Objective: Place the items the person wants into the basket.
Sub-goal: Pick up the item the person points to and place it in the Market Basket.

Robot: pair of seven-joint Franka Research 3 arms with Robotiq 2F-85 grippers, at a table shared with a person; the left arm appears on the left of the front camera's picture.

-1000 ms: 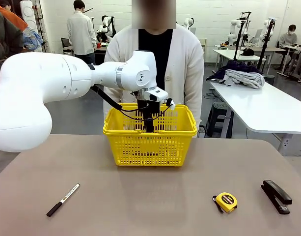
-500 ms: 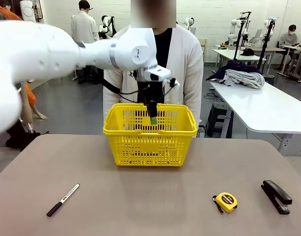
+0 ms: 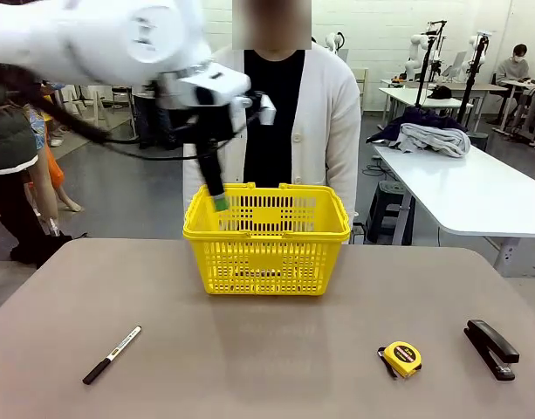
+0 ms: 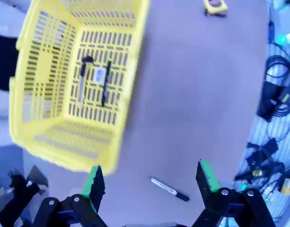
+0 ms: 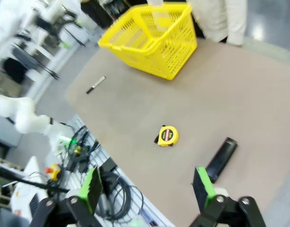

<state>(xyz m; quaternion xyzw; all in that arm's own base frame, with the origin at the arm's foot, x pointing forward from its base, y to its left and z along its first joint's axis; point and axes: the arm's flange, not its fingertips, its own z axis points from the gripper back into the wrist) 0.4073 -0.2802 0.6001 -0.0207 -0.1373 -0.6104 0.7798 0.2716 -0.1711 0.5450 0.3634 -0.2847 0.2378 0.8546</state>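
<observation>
Front view: the left claw (image 3: 217, 202), deep inside the slotted yellow plastic basket (image 3: 267, 262) a second ago, now hangs at its left rim. Left wrist view: its jaws are spread and empty. Ahead and to their left, the basket holds a thin black pen (image 4: 105, 84) and a blurred utility knife (image 4: 82, 81). Right wrist view: the right claw (image 5: 147, 187) is spread wide, and the rounded yellow-and-black tape measure (image 5: 167, 135) lies on the worktop (image 5: 135, 109) just ahead.

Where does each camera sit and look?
Front: robot's side of the table, facing the person in a white cardigan; left end effector shows.
Left wrist: high up, looking down into the bright yellow slotted plastic basket; its own open fingers show.
Right wrist: raised, looking over the table; right end effector, open.
Shared by all: basket, small yellow-and-black tape measure.
</observation>
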